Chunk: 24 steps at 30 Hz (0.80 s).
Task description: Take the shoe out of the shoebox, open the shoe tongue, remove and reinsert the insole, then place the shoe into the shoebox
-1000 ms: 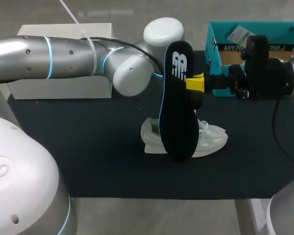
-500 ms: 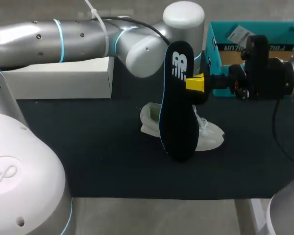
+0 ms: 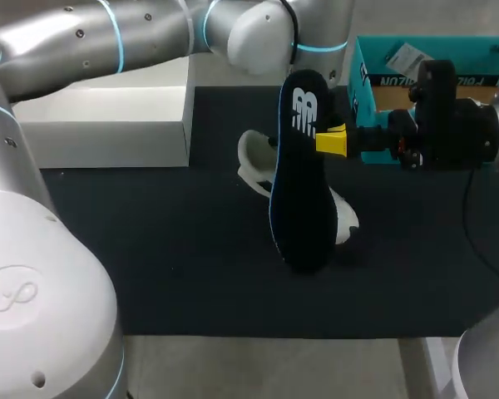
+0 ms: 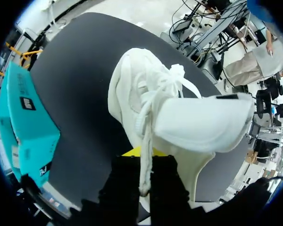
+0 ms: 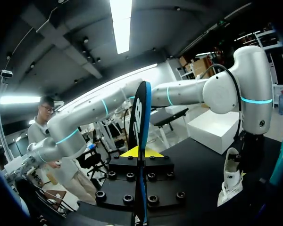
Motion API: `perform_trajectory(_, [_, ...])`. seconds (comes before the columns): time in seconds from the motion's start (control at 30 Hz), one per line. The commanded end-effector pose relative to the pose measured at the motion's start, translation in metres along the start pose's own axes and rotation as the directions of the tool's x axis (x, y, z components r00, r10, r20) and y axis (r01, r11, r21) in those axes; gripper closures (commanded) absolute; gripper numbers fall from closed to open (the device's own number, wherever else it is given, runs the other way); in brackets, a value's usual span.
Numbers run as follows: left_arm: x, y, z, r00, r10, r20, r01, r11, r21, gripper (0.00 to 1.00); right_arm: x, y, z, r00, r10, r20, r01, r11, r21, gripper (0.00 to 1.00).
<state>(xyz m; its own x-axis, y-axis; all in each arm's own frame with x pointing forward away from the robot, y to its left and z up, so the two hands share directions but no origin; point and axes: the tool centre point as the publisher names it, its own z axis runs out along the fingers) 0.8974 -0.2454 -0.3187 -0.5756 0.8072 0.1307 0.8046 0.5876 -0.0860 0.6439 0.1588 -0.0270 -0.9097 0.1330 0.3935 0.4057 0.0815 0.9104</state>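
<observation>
A white shoe hangs tilted just over the black mat, heel end raised toward the far side. My left gripper is shut on the shoe at its opening, with a lace trailing between the fingers. In the head view the insole hides that gripper. The dark insole with a blue edge stands upright in the air in front of the shoe. My right gripper is shut on its side. The right wrist view has the insole edge-on between the fingers, and the shoe beyond.
The teal shoebox stands open at the far right of the mat, behind my right wrist, and appears beside the shoe as a teal box in the left wrist view. A white box lies at the far left.
My left arm has swung up and back, lifting the shoe off the mat and carrying its heel end toward the far side. The right gripper and insole have stayed in place.
</observation>
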Motion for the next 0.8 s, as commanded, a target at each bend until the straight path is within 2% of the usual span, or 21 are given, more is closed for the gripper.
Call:
perform_trajectory(0.03, [0.001, 0.011, -0.01, 0.852, 0.501, -0.15, -0.491, 0.865, 0.102, 1.0, 0.0, -0.001, 0.001, 1.0, 0.001, 0.001, -0.001, 1.0, 0.0, 1.0])
perform_trajectory(0.13, [0.002, 0.013, -0.011, 0.783, 0.6, -0.166, -0.596, 0.799, 0.079, 1.0, 0.0, -0.001, 0.001, 1.0, 0.001, 0.001, -0.001, 1.0, 0.0, 1.0])
perform_trajectory(0.23, [0.006, 0.017, -0.011, 0.752, 0.637, -0.168, -0.634, 0.769, 0.078, 1.0, 0.0, -0.001, 0.001, 1.0, 0.001, 0.001, -0.001, 1.0, 0.0, 1.0])
perform_trajectory(0.7, [0.006, 0.017, -0.011, 0.752, 0.637, -0.168, -0.634, 0.769, 0.078, 1.0, 0.0, -0.001, 0.001, 1.0, 0.001, 0.001, -0.001, 1.0, 0.0, 1.0])
perform_trajectory(0.8, [-0.001, 0.024, -0.001, 0.777, 0.611, -0.148, -0.611, 0.79, 0.054, 1.0, 0.0, -0.001, 0.001, 1.0, 0.001, 0.001, -0.001, 1.0, 0.0, 1.0])
